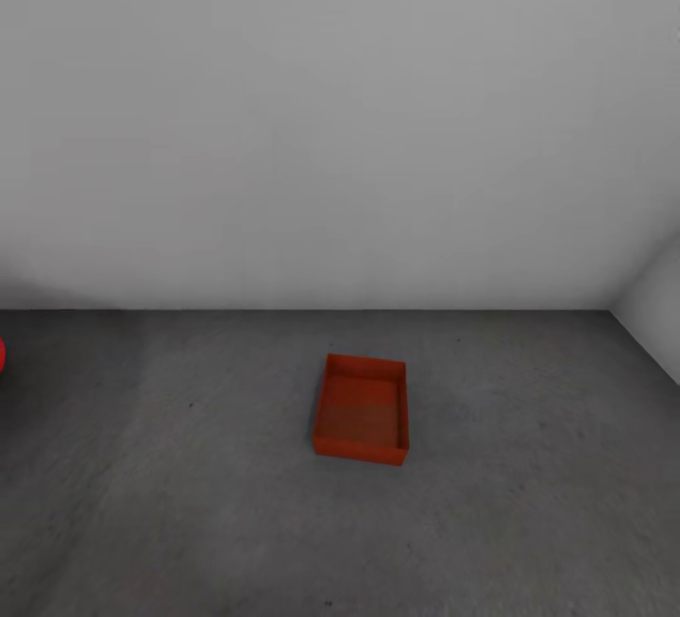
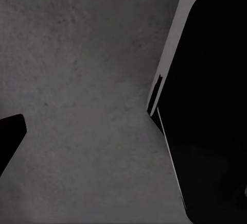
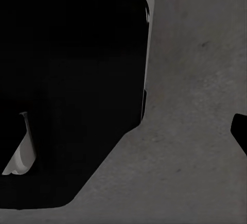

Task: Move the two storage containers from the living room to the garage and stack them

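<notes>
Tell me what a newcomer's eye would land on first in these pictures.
The red-orange storage container stands out at once: it sits open and empty on the dark grey concrete floor, alone near the middle of the head view. Behind it rises a plain white-grey wall. A small sliver of something red peeks in at that view's left edge, too cropped to identify.

Red-orange rectangular open storage container (image 1: 362,409), inner base a slightly lighter orange, dark grey mottled concrete floor (image 1: 170,485) with faint darker specks, plain white-grey wall (image 1: 331,107), small bright red shape (image 1: 2,354) at the head view's left edge, unidentifiable
</notes>
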Available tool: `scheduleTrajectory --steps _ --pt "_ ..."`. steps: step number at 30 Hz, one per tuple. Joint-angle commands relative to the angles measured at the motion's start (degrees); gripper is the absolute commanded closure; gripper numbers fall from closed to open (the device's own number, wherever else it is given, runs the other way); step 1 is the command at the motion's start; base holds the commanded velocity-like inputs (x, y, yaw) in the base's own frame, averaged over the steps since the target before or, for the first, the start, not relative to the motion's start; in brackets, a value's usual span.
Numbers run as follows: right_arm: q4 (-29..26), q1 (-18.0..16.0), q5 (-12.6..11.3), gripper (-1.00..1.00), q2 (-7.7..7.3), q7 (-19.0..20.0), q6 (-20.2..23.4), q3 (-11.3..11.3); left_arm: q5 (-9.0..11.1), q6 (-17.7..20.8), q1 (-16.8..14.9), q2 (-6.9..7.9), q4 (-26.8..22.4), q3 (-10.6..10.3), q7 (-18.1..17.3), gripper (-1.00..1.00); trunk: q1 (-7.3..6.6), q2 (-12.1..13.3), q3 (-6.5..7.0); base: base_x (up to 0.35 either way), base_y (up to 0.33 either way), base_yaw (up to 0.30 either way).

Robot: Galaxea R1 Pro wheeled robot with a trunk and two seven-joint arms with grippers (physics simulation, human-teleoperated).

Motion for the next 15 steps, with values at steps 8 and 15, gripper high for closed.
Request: scheduleTrajectory --steps 8,15 --pt "0.21 0.36 -0.58 -1.00 0.02 0.16 -0.84 0.48 0.31 -0.50 0.00 0.01 0.03 0.09 -0.06 -1.00 0.03 -0.09 0.63 0.000 0.000 0.000" --pt "0.16 0.55 -0.52 -1.00 0.03 0.20 -0.95 0.51 0.25 -0.57 0.00 0.01 0.04 0.09 -0.07 -1.00 0.03 -0.09 1.27 0.000 0.000 0.000"
